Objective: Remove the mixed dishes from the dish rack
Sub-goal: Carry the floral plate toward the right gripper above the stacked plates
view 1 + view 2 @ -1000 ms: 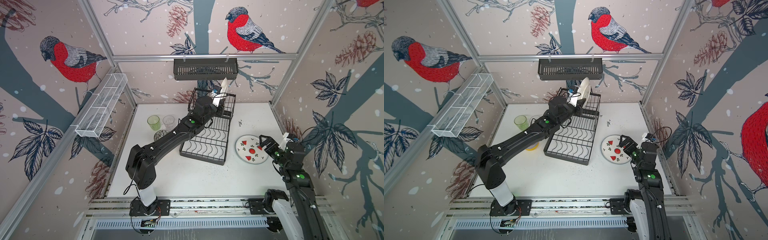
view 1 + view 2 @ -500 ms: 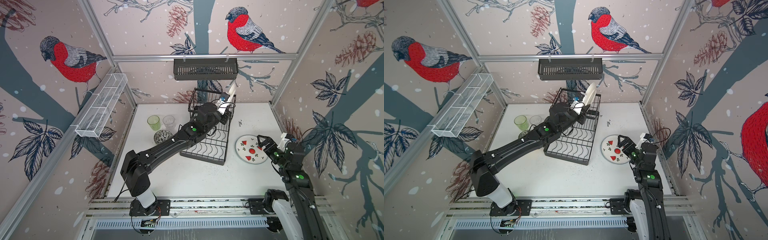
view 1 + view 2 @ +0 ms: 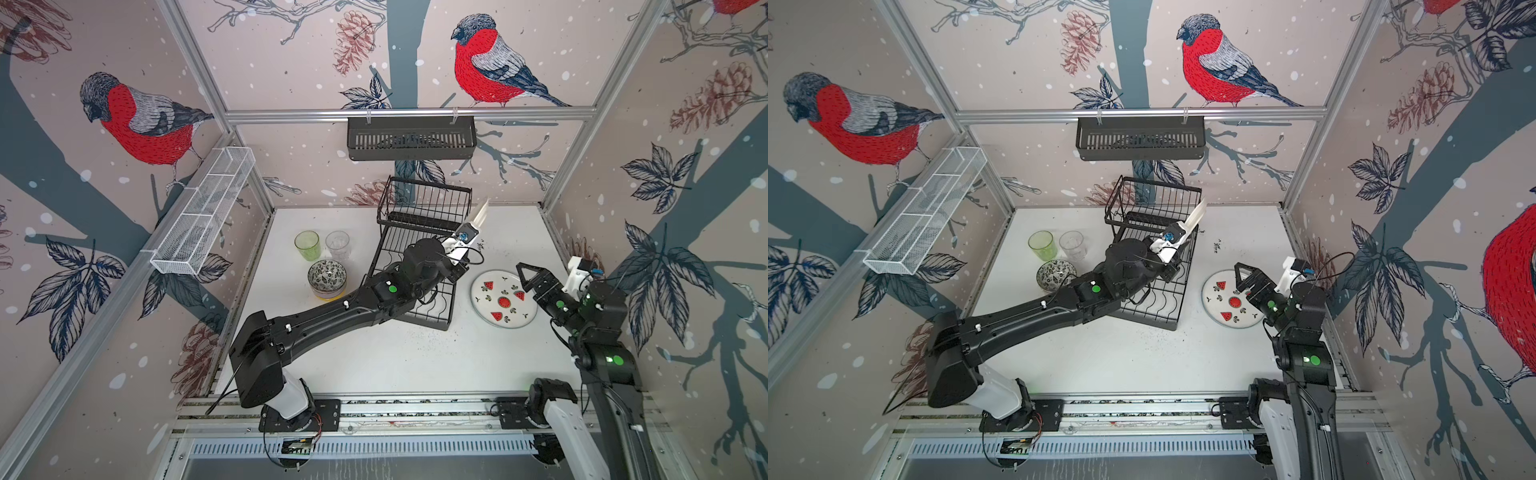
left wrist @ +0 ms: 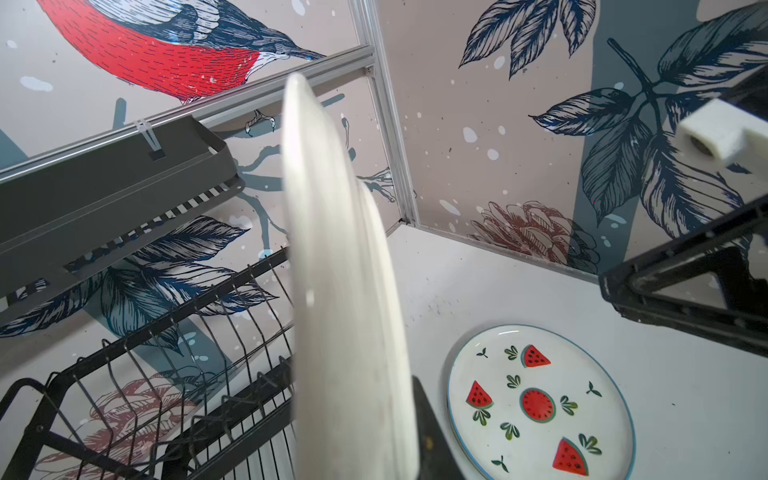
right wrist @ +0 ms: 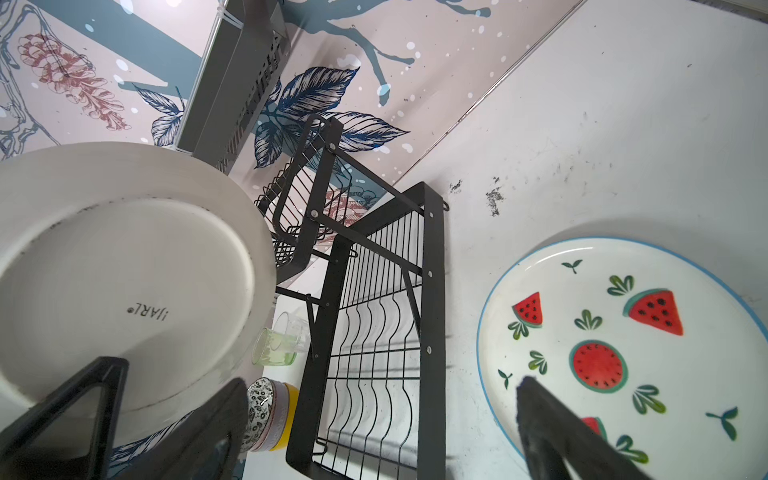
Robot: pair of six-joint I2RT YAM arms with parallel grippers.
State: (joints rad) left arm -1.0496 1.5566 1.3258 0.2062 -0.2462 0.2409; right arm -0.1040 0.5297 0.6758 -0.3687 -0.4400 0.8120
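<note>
The left gripper's fingers [image 4: 432, 436] are being kept clamped on the rim of a round cream ceramic plate [image 4: 332, 291], which is now being held on edge, clear of the black wire two-tier dish rack [image 3: 419, 249] it was over a second ago; so one plate probably remains to be set down. The right gripper's fingers [image 5: 552, 419] are being held wide open, empty, above the white watermelon-patterned plate [image 3: 503, 300] lying on the white table [image 3: 395, 357].

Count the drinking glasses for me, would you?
2. The green glass and the clear glass stand side by side on the table, left of the dish rack, the clear one nearer it. Part of the rack is hidden.
</note>
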